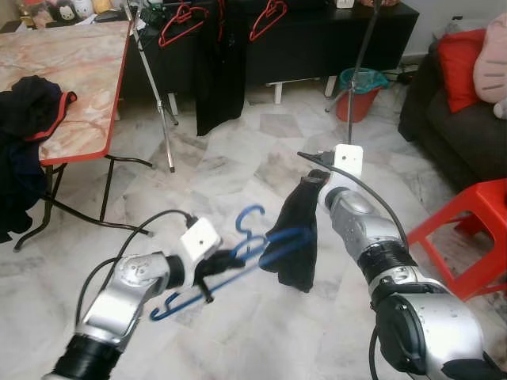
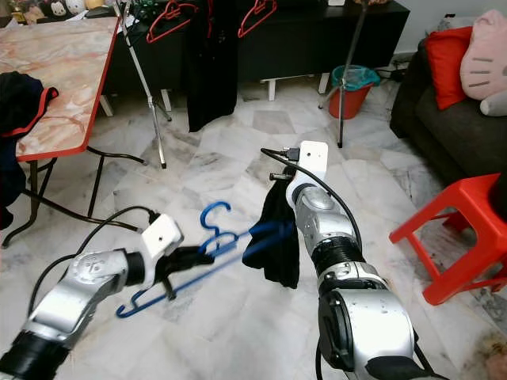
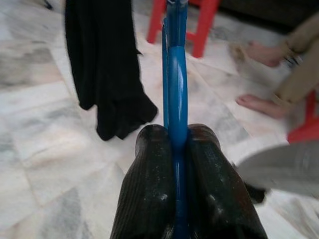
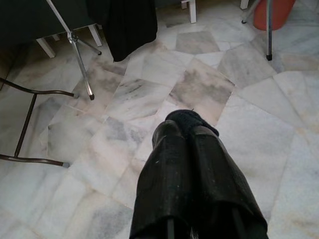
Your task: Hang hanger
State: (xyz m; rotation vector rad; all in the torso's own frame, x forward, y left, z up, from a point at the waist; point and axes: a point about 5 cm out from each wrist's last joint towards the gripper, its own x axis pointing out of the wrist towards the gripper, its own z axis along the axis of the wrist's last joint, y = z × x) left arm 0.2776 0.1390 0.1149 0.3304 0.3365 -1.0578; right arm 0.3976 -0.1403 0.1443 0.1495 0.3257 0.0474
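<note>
Both jaws are clamped: left gripper [image 1: 226,260] on the blue hanger [image 1: 238,265], right gripper [image 1: 315,180] on the black garment [image 1: 293,237]; no writing legible.

This is somebody's living room, a lived-in home. The floor [image 1: 238,170] is pale marble tile laid in diamond shapes. Off to the right sits a dark sofa [image 1: 463,127] with a red cushion [image 1: 462,62] and a pink plush pillow [image 1: 493,59] on it, and a red plastic stool [image 1: 467,229] stands near it. On the left is a folding desk [image 1: 75,71] with a marble-pattern top and red edge, dark clothing [image 1: 28,119] heaped over its corner. Along the far wall runs a low black cabinet [image 1: 317,39], with red hangers [image 1: 184,22] and a black garment [image 1: 220,63] on a clothes rack before it, and a red bucket [image 1: 360,95] nearby.
</note>
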